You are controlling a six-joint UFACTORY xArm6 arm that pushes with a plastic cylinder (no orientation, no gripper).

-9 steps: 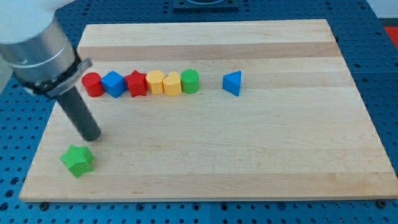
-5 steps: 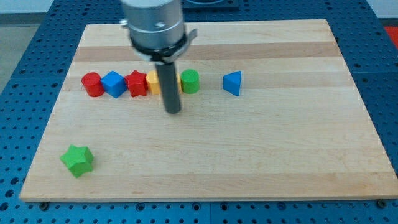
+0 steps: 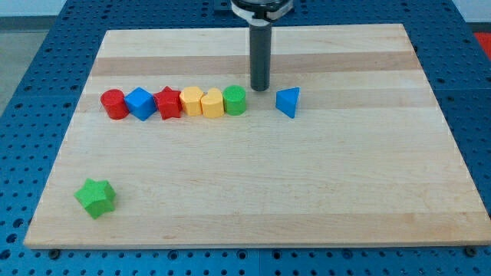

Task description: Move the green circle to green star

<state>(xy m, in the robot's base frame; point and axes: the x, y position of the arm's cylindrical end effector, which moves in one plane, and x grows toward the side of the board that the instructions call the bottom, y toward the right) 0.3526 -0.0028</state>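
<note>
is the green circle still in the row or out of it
In the row: the green circle touches a yellow block at its right end; my tip stands apart.

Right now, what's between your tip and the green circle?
Nothing: in the camera view, only bare board separates my tip from the green circle, just lower left.

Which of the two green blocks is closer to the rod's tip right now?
The green circle, at the right end of the row, just below-left of my tip. The green star sits far off, bottom left.

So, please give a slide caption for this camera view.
My tip stands just above and right of the green circle; green star waits bottom-left.
</note>
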